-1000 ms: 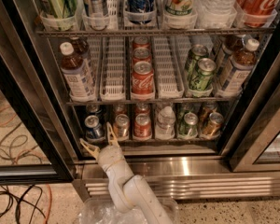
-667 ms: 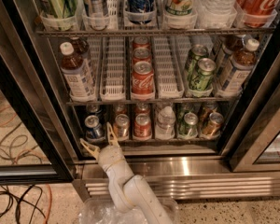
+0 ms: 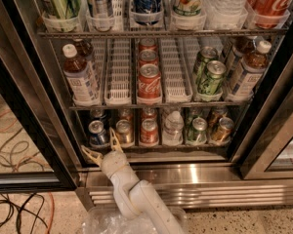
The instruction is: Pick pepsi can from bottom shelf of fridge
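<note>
The fridge point(image 3: 195, 172) stands open with its steel base in front of me. The pepsi can point(image 3: 96, 133), blue with a silver top, stands at the left end of the bottom shelf point(image 3: 176, 152). My gripper point(image 3: 102, 146) is just in front of and below the can, at the shelf's front rail. It is open, with one finger point(image 3: 92, 154) spread out to the left and the other point(image 3: 115, 139) pointing up beside the can's right side. It holds nothing.
On the bottom shelf, right of the pepsi can, stand a gold-brown can point(image 3: 123, 132), a red can point(image 3: 149, 130), a clear bottle point(image 3: 173, 128), a green can point(image 3: 198, 130) and another gold can point(image 3: 221, 129). Tea bottles point(image 3: 79, 77) sit on the rack above. Cables point(image 3: 14, 140) lie on the floor at left.
</note>
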